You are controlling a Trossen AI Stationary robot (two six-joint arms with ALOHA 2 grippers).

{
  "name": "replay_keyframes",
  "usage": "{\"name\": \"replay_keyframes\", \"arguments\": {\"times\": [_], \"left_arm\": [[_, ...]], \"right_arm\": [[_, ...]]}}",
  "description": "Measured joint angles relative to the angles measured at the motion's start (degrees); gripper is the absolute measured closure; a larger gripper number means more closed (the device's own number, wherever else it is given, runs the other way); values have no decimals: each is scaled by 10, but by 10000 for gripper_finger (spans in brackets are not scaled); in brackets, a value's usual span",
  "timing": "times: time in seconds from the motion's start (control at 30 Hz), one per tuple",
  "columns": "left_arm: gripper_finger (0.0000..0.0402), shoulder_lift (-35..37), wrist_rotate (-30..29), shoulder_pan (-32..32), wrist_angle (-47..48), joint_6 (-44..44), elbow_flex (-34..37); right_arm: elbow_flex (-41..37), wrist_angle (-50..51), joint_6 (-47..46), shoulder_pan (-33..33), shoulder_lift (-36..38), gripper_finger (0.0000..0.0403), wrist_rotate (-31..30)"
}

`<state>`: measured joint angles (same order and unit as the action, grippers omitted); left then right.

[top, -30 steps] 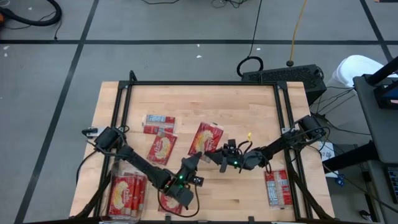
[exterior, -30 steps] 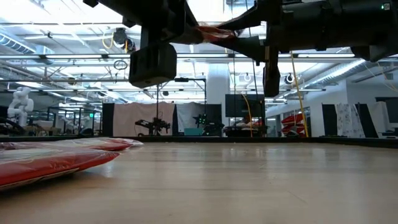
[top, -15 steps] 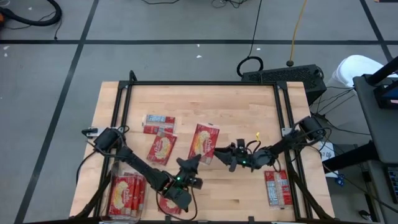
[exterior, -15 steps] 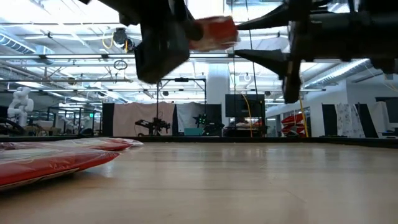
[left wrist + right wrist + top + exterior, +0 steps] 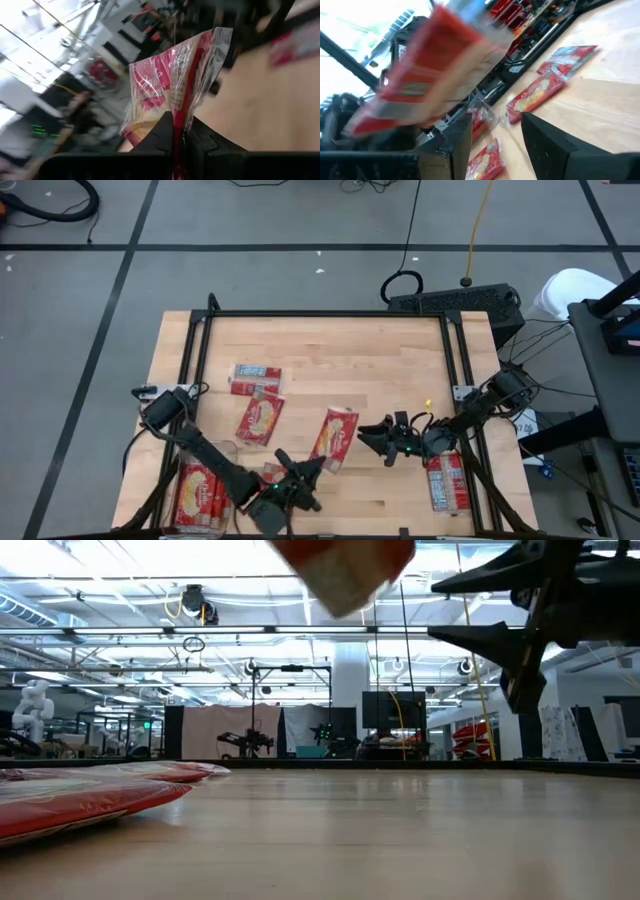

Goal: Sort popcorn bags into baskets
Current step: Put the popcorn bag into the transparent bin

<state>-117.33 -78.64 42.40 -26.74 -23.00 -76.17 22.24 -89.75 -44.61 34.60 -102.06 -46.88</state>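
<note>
Left end effector point(image 5: 175, 137) pinches a red, crinkled popcorn bag point(image 5: 172, 82) — right end effector point(image 5: 375, 442) spread apart.

From my station the packet point(image 5: 175, 85) pinched in the left gripper point(image 5: 177, 137) looks like thin, glossy, crinkled plastic film, with a clear sealed edge catching the light. The fingers point(image 5: 162, 132) gripping it are matt black, hard-looking plastic. Under both claws the table point(image 5: 330, 360) is pale wood, smooth with a soft sheen and visible grain. Its frame point(image 5: 330, 313) looks like black matt metal. Beside the left gripper, the bin point(image 5: 225, 452) is clear, colourless plastic. The right gripper point(image 5: 495, 135) shows the same dull black finish.
</note>
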Motion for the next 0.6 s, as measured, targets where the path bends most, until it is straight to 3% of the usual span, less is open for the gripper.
{"name": "replay_keyframes", "arguments": {"times": [0.2,0.33,0.47,0.6], "left_arm": [[382,34,98,24,65,95,-51],[382,65,111,39,233,215,-97],[382,95,175,53,416,369,-145],[382,105,225,62,565,470,-191]], "right_arm": [[0,-1,7,14,0,238,-1],[0,-1,12,22,0,238,-1],[0,0,24,30,0,238,-1],[0,0,29,34,0,238,0]]}}
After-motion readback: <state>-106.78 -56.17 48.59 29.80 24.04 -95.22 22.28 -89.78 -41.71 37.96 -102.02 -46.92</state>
